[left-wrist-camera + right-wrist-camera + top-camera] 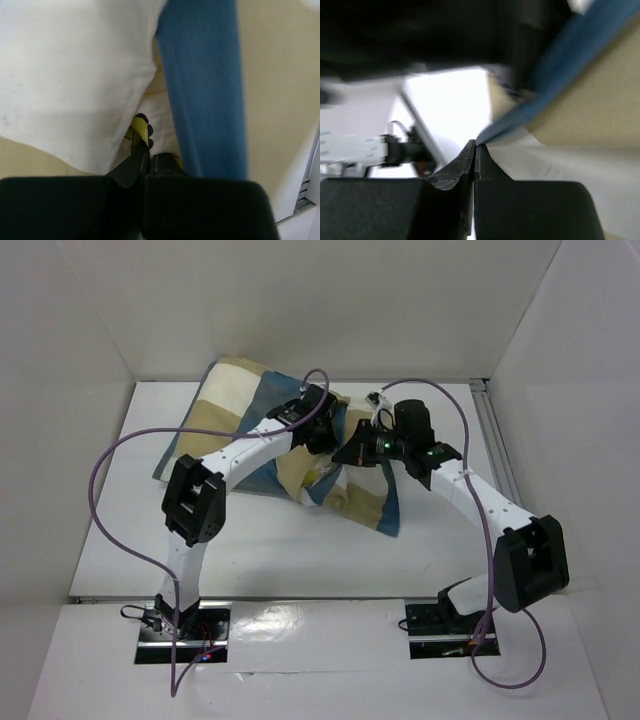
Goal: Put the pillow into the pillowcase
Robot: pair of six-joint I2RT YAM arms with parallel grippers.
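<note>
Pillowcase [240, 390] lies bunched on the table [300, 560], centre to upper left of the top frame, with its checked side up. Both arms reach over its right part.

Left gripper [144, 144]: jaws closed, with a small bit of yellow, black-edged printed cloth pinched at the tips, bottom centre of the left wrist frame. That printed cloth belongs to the pillow [65, 75], while a loose cream-white panel of the pillowcase fills the upper left of that frame. A blue band of the pillowcase [205, 90] runs top to bottom just right of centre, with tan fabric to the right of it. In the top frame the left gripper [320, 435] sits at the middle of the fabric heap. The pillow is mostly covered there, so I can't tell how much of it is inside.

Right gripper [475, 146]: jaws fully together, lower centre of the right wrist frame. A blue edge of the pillowcase [560, 65] comes down from the upper right and narrows to a point right at the tips, so it looks nipped there. Tan panel and cream lining lie to the right of that edge. In the top frame the right gripper [347, 452] is just right of the left one, close but not touching.
</note>
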